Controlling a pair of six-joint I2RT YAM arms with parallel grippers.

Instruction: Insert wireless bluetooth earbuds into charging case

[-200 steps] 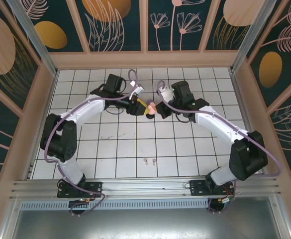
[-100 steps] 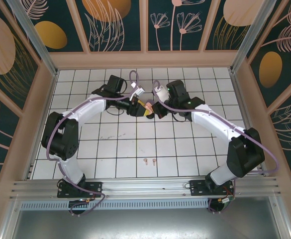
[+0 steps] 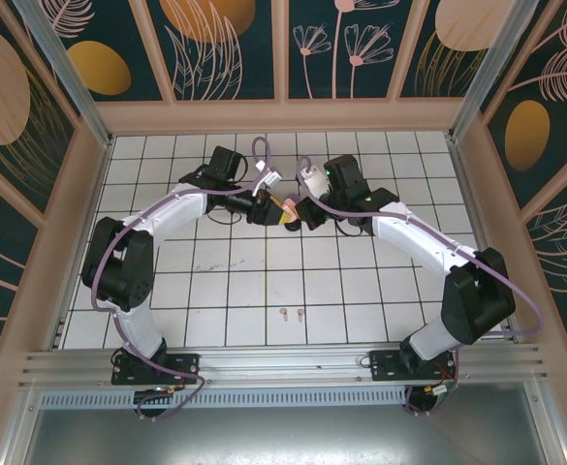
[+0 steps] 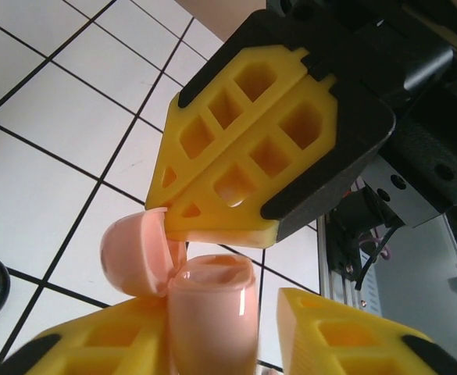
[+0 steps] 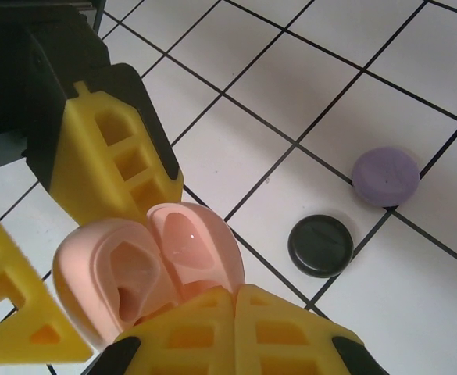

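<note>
Left wrist view: left gripper (image 4: 220, 328) closes around the open pink charging case (image 5: 146, 262); right gripper (image 5: 234, 301), fingers (image 5: 197, 336) pressed together, touches its lid (image 4: 134, 254). Two pink earbuds (image 3: 284, 313) lie on the table (image 3: 215, 281), at 6 o'clock, close together.

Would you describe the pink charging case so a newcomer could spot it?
Above the white tiled table, towards its far middle, the pink charging case is held aloft in the right pincer. Its lid is open, unlike the shut black case and lilac case lying flat on the tiles.
</note>
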